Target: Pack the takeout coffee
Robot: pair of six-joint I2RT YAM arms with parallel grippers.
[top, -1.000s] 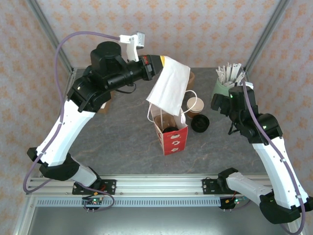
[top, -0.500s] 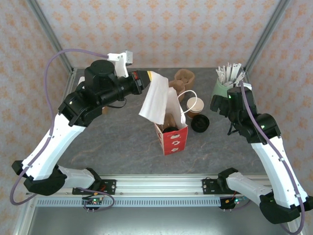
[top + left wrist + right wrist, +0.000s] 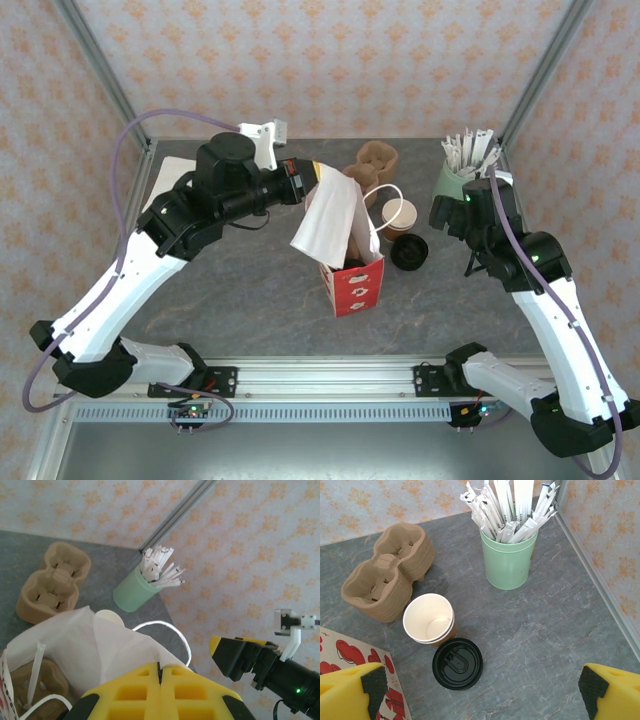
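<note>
Packing is judged not done; the small white-rimmed paper coffee cup with brown sleeve (image 3: 429, 618) is seen upright and uncapped on the grey stone-look bench (image 3: 545, 630), outside the red-and-white paper bag (image 3: 355, 285) and just beside it; a round black plastic lid (image 3: 457, 663) is laid flat on the bench right against the cup, not fitted.

The left gripper (image 3: 160, 677) is clamped on a white paper napkin (image 3: 330, 212), which is hung over the bag mouth; the right gripper (image 3: 480, 687) is spread wide with nothing in it, above the bench near cup and lid.

Left to do, by estimate: lid fitted, cup lifted into bag, napkin dropped in.

Views: cup interior and loose lid are given by the right wrist camera; bag stance and napkin drape are given by the top camera; a brown moulded-pulp insert (image 3: 52, 680) inside the bag is exposed by the left wrist camera.

A mint-green cup of paper-wrapped sticks (image 3: 508, 560) and brown pulp cup trays (image 3: 385, 575) are seen at the back.
</note>
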